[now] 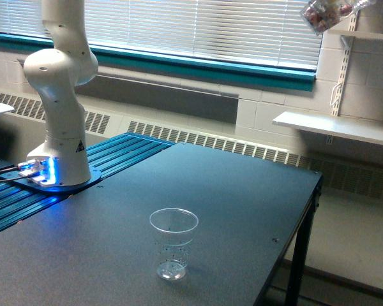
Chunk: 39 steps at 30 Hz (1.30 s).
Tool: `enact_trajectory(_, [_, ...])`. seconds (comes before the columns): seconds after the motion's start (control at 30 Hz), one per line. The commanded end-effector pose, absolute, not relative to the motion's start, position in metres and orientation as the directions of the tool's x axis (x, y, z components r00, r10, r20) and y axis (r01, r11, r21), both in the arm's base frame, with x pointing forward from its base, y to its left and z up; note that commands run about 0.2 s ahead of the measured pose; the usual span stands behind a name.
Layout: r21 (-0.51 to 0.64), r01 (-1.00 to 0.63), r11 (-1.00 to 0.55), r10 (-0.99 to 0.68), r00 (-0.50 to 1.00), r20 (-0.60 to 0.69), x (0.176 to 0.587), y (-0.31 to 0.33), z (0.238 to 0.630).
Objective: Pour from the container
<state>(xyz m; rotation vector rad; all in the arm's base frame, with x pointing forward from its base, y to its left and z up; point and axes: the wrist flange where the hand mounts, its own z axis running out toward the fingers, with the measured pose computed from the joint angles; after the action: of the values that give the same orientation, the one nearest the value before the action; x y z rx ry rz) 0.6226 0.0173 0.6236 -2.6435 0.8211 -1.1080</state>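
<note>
exterior view: container, clear cup with reddish contents, tilted high at the far right top edge; gripper out of frame, so its grasp cannot be told. tapered cup upright on the dark table, near, well apart below-left. step judged: carry. next: bring the container over the cup, then tip.

Clear container, tilted, top right, apparently holding reddish contents
</note>
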Motion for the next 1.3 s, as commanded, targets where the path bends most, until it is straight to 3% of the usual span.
enact_trajectory(0.03, [-0.391, -0.437, -0.810, -0.586, 0.571, 0.575, 0.618, 0.028, 0.632])
enact_trajectory(0.47, [-0.305, -0.532, -0.790, -0.607, 0.608, 0.512, 0.604, 0.006, 0.602])
enact_trajectory(1.0, [-0.291, -0.709, -0.643, -0.746, 0.492, 0.449, 0.567, -0.053, 0.565])
enact_trajectory(1.3, [-0.259, -0.795, -0.548, -0.814, 0.436, 0.385, 0.543, -0.079, 0.523])
